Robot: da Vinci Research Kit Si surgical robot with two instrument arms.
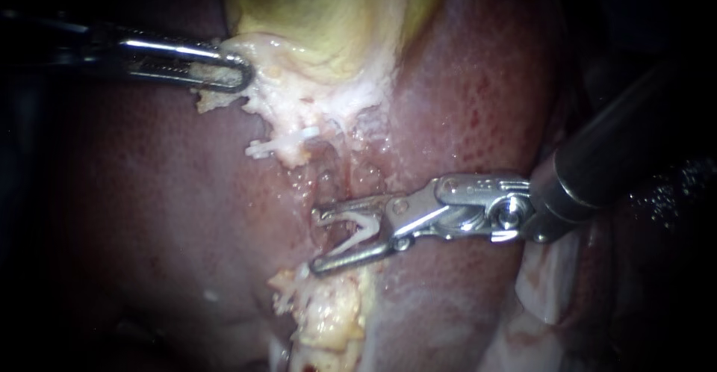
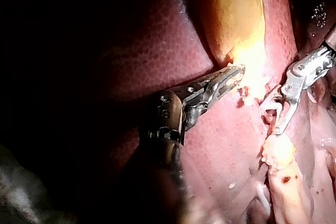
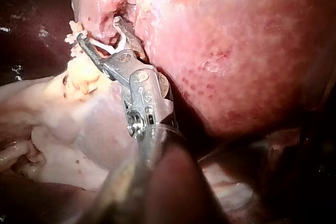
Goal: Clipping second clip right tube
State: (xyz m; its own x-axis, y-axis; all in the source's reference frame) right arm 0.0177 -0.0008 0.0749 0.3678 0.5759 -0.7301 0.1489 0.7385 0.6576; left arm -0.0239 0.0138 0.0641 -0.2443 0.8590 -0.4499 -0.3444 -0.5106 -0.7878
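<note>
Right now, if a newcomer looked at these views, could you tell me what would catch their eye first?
Probably the right instrument, reaching across the liver with an open white clip held spread in a V at the raw groove below the gallbladder. Next comes the left instrument, gripping the gallbladder's whitish lower edge. A closed white clip sits on the tissue between the two.

The yellow gallbladder (image 1: 336, 13) lies against the dark red liver (image 1: 149, 215), a pale fatty lump (image 1: 328, 312) below.

Shaft of left instrument (image 1: 237, 73) lost in dark; right instrument (image 1: 321, 241) cropped
</note>
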